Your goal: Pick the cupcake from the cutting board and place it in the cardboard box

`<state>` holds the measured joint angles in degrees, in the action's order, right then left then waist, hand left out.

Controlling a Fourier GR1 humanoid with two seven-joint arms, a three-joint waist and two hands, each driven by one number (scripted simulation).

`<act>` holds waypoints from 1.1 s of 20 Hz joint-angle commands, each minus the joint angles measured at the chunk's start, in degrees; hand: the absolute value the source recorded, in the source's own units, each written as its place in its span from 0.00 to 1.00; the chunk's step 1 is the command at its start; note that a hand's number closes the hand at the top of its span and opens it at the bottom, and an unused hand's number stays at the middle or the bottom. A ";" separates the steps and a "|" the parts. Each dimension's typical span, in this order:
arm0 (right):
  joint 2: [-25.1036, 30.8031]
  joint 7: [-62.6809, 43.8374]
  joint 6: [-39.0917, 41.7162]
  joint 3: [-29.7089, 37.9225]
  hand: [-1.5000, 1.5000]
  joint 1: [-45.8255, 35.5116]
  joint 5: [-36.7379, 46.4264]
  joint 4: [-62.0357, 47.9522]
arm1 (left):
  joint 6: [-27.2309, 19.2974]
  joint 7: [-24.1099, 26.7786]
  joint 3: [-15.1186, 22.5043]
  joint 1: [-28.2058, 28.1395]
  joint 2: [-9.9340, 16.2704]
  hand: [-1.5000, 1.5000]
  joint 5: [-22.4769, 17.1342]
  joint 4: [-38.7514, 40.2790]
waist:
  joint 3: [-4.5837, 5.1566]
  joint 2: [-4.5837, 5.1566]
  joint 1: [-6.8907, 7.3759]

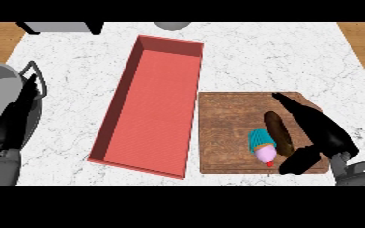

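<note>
Lying on its side near the front edge of the cutting board (228,121): 1 cupcake (261,144), teal wrapper, pink frosting, red tip toward the board's edge. Just beside it, 1 dark brown oblong item (279,131), likely touching. Right hand (322,135) spread above, fingers straight, thumb near the cupcake, grasping nothing. Left hand (18,116) resting released at left edge. Cardboard box (153,108) on counter (78,72), adjoining board's left. Est. light, frosting soft/smearable; take by wrapper sides, not frosting.
</note>
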<state>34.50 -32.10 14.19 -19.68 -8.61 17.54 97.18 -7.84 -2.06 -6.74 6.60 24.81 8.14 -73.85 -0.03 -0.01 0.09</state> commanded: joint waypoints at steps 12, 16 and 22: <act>-13.54 0.87 4.93 1.53 0.00 -0.68 8.46 3.48 | 0.69 -1.80 -1.22 -2.52 -3.75 0.50 4.83 -5.03 | 0.03 -0.01 0.02; -15.50 -3.38 10.20 2.46 0.00 -2.99 8.64 3.60 | 3.85 -3.30 -3.78 -0.51 -2.14 0.50 3.41 -4.51 | 0.03 0.00 0.03; -17.72 -3.89 10.02 0.53 0.00 -0.93 13.26 -2.50 | 2.11 -2.09 -2.31 -1.34 -4.95 0.50 5.55 -4.37 | 0.02 0.02 0.05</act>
<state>19.60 -35.60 24.68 -17.57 -9.71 27.79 98.77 -5.52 -3.08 -9.62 4.61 20.81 12.60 -77.51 0.02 -0.02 0.10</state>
